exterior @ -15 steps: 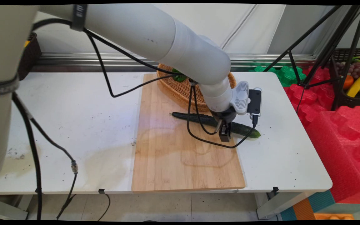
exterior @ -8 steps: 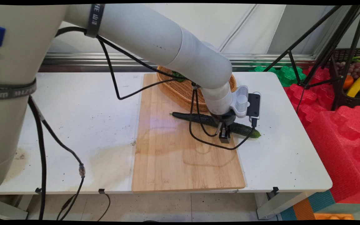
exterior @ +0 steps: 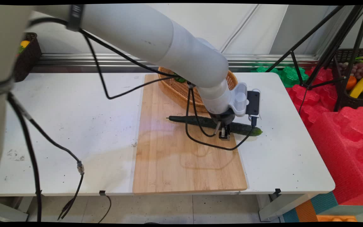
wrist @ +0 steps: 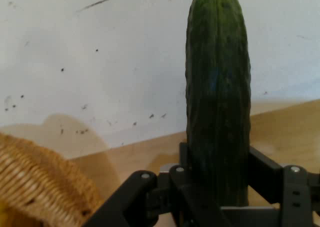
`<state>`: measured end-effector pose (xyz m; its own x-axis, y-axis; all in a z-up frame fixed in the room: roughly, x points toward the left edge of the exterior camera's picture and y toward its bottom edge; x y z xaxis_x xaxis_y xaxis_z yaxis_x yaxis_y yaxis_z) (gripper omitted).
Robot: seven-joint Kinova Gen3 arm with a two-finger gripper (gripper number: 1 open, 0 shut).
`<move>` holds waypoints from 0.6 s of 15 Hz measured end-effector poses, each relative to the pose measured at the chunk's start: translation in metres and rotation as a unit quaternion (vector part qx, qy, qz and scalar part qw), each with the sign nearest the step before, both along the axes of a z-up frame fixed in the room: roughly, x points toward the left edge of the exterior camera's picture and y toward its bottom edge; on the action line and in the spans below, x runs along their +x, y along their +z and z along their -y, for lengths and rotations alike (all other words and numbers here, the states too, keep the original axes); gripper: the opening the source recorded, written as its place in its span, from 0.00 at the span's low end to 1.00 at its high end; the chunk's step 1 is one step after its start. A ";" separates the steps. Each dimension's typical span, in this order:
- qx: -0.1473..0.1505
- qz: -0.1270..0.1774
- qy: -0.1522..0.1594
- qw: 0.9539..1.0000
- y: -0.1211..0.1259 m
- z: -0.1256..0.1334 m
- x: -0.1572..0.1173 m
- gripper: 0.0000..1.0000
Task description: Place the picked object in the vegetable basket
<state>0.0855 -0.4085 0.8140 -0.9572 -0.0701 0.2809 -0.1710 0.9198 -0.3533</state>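
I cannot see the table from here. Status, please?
Gripper shut on cucumber. Cucumber lies across board and table. Basket just behind it.

The cucumber (wrist: 218,97) has dark green, slightly bumpy, faintly glossy skin. Beneath it the cutting board (exterior: 181,164) is pale wood with a visible grain and a matt finish. The basket (exterior: 181,90) is woven wicker, rough and ribbed. The tabletop (exterior: 74,126) is smooth white, speckled and stained.
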 end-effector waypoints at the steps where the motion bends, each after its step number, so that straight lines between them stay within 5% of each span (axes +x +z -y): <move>1: -0.002 -0.001 0.001 1.000 0.006 -0.004 0.003 0.00; 9: -0.016 -0.039 0.024 0.999 0.083 -0.055 0.039 0.00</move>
